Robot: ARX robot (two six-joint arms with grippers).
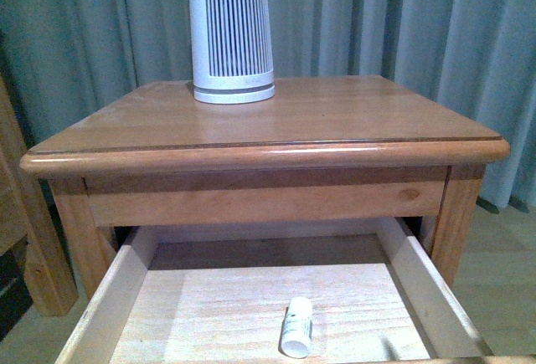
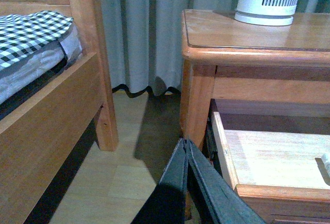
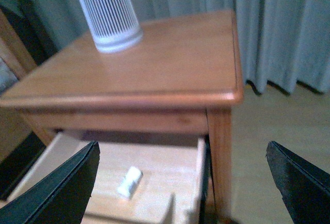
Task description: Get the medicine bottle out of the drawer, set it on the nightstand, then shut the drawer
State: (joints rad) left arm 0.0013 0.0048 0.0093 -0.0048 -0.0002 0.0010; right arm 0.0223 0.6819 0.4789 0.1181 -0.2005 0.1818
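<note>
The small white plastic medicine bottle is lying in the open pale-wood drawer, at 6 o'clock from the tall white slatted cylinder. My right tool is hanging apart; my left tool is pressing together, empty.

Grey curtains, pale wood floor — bed beside.

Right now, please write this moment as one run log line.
drawer open | medicine bottle lying inside | nightstand: slatted device on top | left gripper shut | right gripper open, empty
</note>
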